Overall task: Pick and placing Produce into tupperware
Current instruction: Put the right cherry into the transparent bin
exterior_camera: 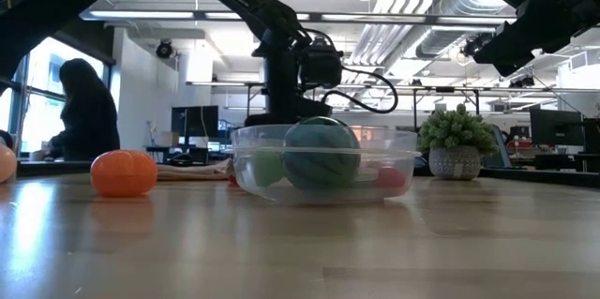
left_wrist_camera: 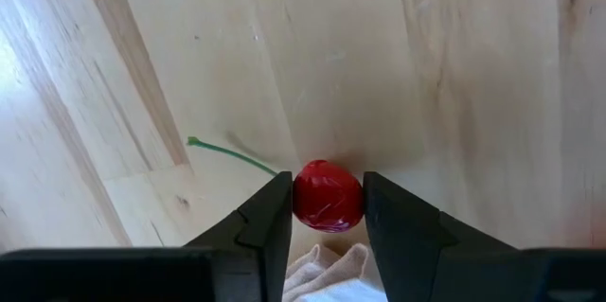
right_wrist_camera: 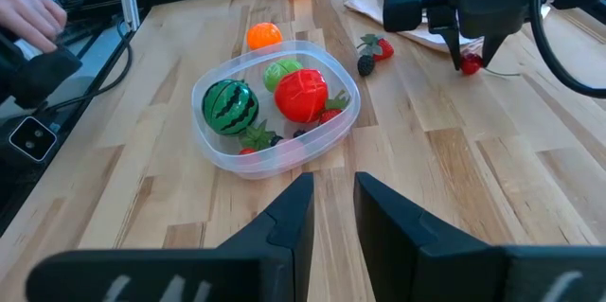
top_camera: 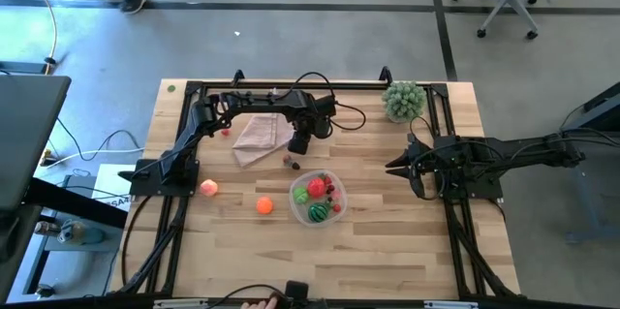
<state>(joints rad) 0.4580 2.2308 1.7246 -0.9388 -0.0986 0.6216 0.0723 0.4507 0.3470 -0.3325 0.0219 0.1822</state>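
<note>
two fingers of left hand narrow, touching both sides of small red berry

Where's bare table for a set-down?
Free: the near strip below the tupperware and orange, and the gap between tub and right hand. Crowded: around the pink cloth, where the left hand closes on a red berry.

light: bright, even | shadows: soft | low view: backlit, foreground blurred
</note>
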